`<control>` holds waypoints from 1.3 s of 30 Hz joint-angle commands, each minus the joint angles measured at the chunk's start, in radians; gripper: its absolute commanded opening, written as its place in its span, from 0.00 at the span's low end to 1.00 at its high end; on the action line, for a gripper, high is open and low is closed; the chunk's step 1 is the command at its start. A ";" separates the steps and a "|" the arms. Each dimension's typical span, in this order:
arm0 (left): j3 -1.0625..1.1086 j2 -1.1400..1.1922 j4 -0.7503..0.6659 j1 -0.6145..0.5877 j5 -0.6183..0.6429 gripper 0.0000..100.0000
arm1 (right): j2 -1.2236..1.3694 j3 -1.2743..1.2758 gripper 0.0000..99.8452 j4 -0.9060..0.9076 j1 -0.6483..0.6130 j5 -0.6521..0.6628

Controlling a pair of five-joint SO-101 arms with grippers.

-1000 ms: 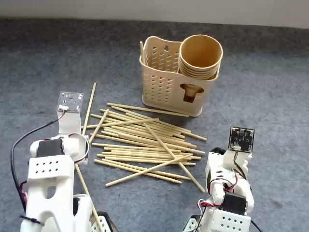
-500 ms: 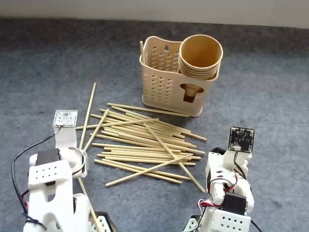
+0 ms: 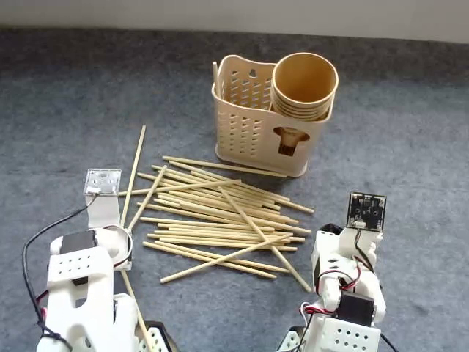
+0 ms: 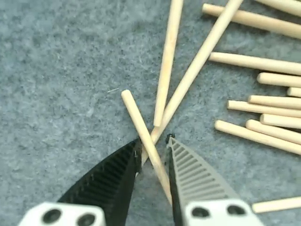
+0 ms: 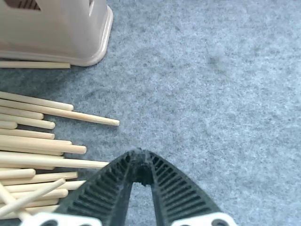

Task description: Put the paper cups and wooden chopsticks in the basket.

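A cream perforated basket (image 3: 249,136) stands at the back with a stack of paper cups (image 3: 304,81) in its right compartment and one chopstick (image 3: 215,73) upright at its left corner. Many wooden chopsticks (image 3: 220,213) lie scattered in front of it. My left gripper (image 4: 153,141) is low over the carpet at the pile's left edge, its jaws still slightly open and closing around a single slanted chopstick (image 4: 141,127) that lies between the fingers. My right gripper (image 5: 141,155) is shut and holds nothing, hovering by the pile's right end near the basket's foot (image 5: 56,33).
Grey carpet (image 3: 396,147) covers the whole table, bare to the right of the basket and along the far left. Two long chopsticks (image 4: 188,70) cross just beyond my left fingertips. A loose chopstick (image 3: 135,308) runs under the left arm.
The left arm has drawn back toward the near edge, then settled at the pile's left edge. The right arm, the basket and the cups have stayed still.
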 commanded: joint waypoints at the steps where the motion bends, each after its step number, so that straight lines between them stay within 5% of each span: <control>1: -0.010 -0.015 -0.034 0.077 -0.002 0.06 | -0.012 0.114 0.01 -0.002 0.007 0.009; 10: -0.128 -0.016 -0.098 0.203 0.002 0.01 | -0.012 0.114 0.01 -0.002 0.008 0.009; 23: -0.363 -0.016 -0.104 0.390 0.216 0.01 | -0.012 0.114 0.01 -0.002 0.007 0.009; 39: -0.516 -0.016 -0.106 0.401 0.278 0.01 | -0.012 0.114 0.01 -0.002 0.005 0.009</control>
